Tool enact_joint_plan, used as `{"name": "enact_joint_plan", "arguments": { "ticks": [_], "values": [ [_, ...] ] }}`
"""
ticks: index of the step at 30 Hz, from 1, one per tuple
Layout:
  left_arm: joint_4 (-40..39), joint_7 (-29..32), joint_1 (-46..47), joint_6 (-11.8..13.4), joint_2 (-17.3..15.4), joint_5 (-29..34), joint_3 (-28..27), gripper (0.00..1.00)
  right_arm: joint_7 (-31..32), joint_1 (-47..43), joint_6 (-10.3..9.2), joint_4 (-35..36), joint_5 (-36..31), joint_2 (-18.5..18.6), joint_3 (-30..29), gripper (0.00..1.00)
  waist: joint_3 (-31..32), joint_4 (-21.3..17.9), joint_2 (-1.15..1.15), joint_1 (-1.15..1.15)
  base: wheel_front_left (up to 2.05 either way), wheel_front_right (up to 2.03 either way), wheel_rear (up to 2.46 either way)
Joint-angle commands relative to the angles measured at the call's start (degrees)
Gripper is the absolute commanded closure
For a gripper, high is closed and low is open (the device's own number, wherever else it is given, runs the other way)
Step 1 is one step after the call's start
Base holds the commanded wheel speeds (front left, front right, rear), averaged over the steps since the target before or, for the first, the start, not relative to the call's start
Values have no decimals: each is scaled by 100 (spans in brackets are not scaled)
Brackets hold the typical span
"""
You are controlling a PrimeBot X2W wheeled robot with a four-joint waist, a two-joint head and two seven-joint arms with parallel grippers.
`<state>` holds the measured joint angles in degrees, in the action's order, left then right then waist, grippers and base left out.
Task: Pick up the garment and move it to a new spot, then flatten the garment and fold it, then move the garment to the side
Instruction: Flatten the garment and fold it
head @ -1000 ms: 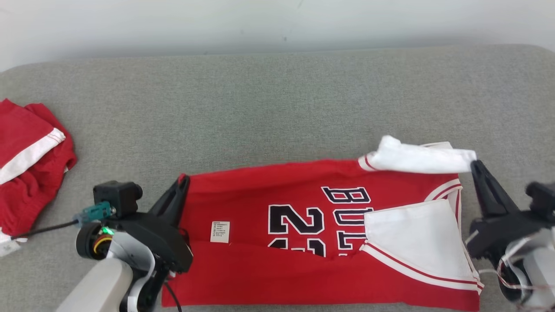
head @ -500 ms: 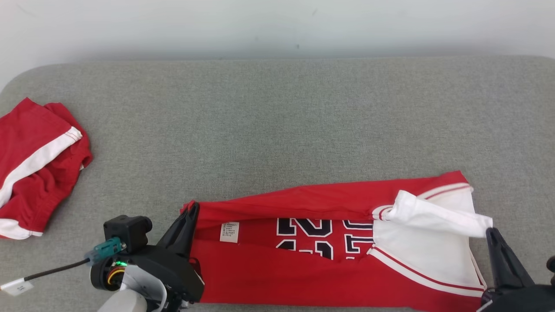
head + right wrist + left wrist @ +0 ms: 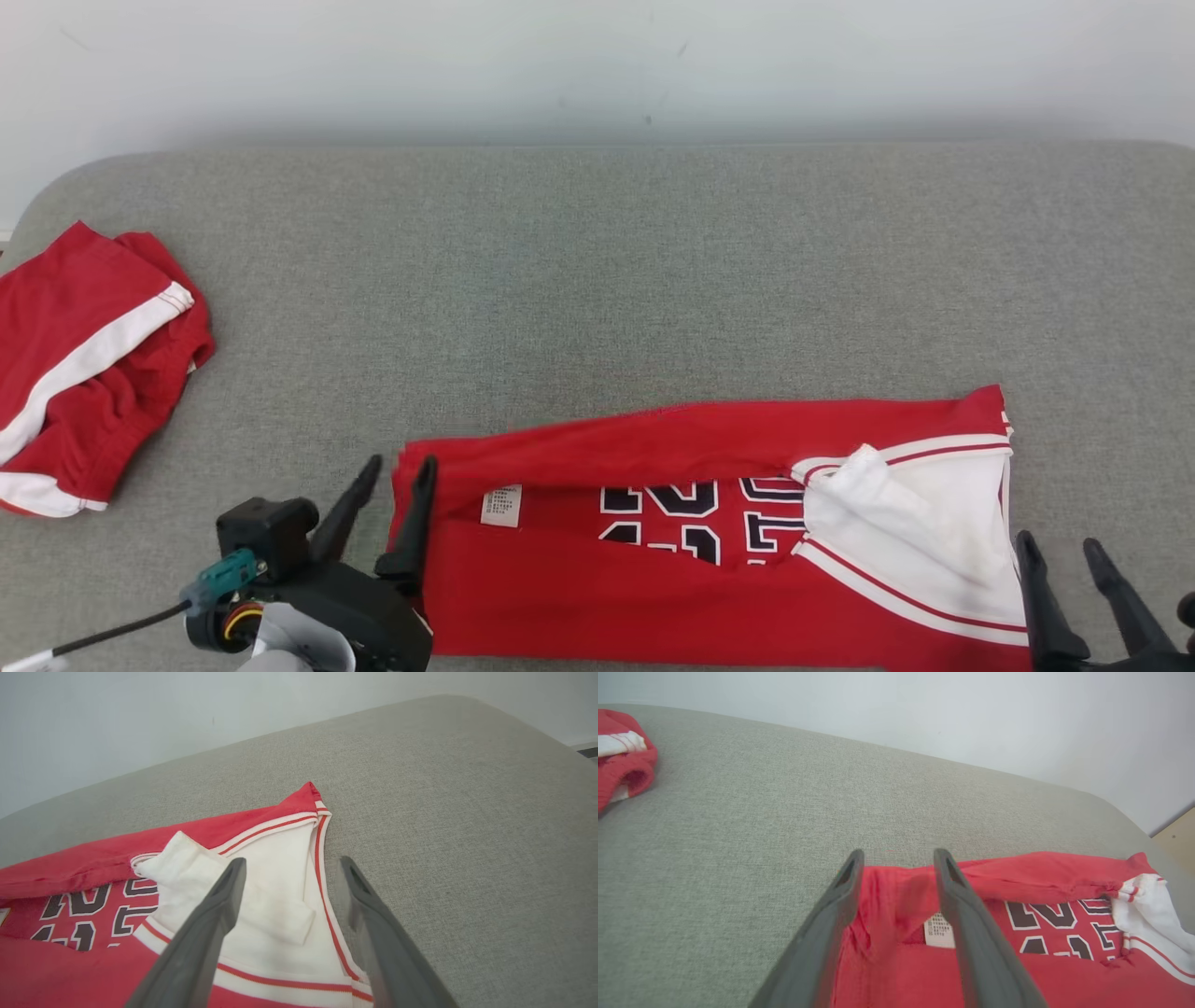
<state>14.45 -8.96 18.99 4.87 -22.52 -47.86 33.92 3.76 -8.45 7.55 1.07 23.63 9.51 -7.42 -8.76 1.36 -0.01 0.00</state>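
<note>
Grey cushion (image 3: pixel 597 280) bears the folded jersey (image 3: pixel 653 597), a red garment (image 3: pixel 84 373) well apart.

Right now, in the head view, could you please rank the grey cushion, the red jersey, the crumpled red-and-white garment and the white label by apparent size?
1. Grey fabric cushion, largest.
2. Red lettered jersey, cropped by the bottom edge.
3. Crumpled red-and-white garment, cropped at the left edge.
4. Small white care label, smallest.

Soft matt red cloth jersey (image 3: pixel 653 597) (white trim), coarse grey woven cushion (image 3: pixel 597 280), smooth white label (image 3: pixel 501 505)
</note>
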Motion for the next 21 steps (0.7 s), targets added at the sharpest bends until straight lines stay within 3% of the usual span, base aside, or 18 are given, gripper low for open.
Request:
{"name": "enact_joint_plan", "arguments": {
  "ticks": [1, 12, 16, 21],
  "values": [
    [19, -67, -98, 13, -2, 77, -26, 0, -35, -32, -14, 24, 14, 44, -35, 0, 20, -7, 1, 0, 0, 0, 0],
    [-64, -601, -399, 129, 59, 332, -484, 0, -3, 208, -14, -56, -122, 302, -75, 0, 193, 81, 1, 0, 0, 0, 0],
    [-365, -621, -660, 198, 159, 963, -1061, 0, 189, 488, -14, -385, -265, 447, -111, 0, 235, 159, 1, 0, 0, 0, 0],
    [-608, -624, -937, 86, 377, 1685, -1634, 0, 378, 793, -14, -845, -294, 527, -41, 0, 250, 278, 1, 0, 0, 0, 0]
  ]
}}
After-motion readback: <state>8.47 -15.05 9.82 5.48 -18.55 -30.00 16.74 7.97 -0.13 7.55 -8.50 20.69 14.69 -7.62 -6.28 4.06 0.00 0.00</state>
